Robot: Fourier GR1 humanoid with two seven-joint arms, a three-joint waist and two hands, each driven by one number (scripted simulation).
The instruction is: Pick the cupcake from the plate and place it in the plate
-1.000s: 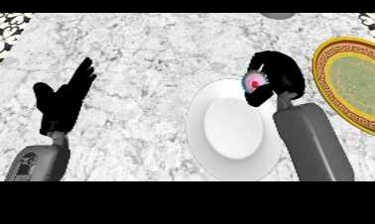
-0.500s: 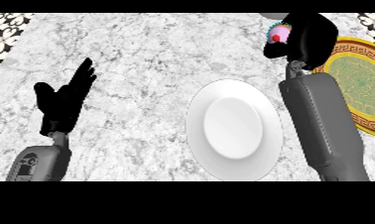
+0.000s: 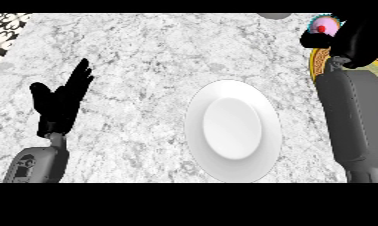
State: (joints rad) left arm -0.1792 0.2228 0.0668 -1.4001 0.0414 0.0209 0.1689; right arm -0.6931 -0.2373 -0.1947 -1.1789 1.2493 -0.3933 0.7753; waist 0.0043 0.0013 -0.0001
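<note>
**Cupcake held over the patterned plate**

The right hand (image 3: 354, 40) is curled around the cupcake (image 3: 322, 26), holding it near the tabletop's (image 3: 162, 50) far right corner, above the gold-rimmed plate (image 3: 319, 62), which the forearm mostly hides. The white plate (image 3: 233, 130) sits bare toward the near edge. The left hand (image 3: 63, 101) rests at the left edge, fingers straight and upright.

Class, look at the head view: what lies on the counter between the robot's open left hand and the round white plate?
Nothing: in the head view only bare grey marble counter separates the left hand from the round white plate.
</note>
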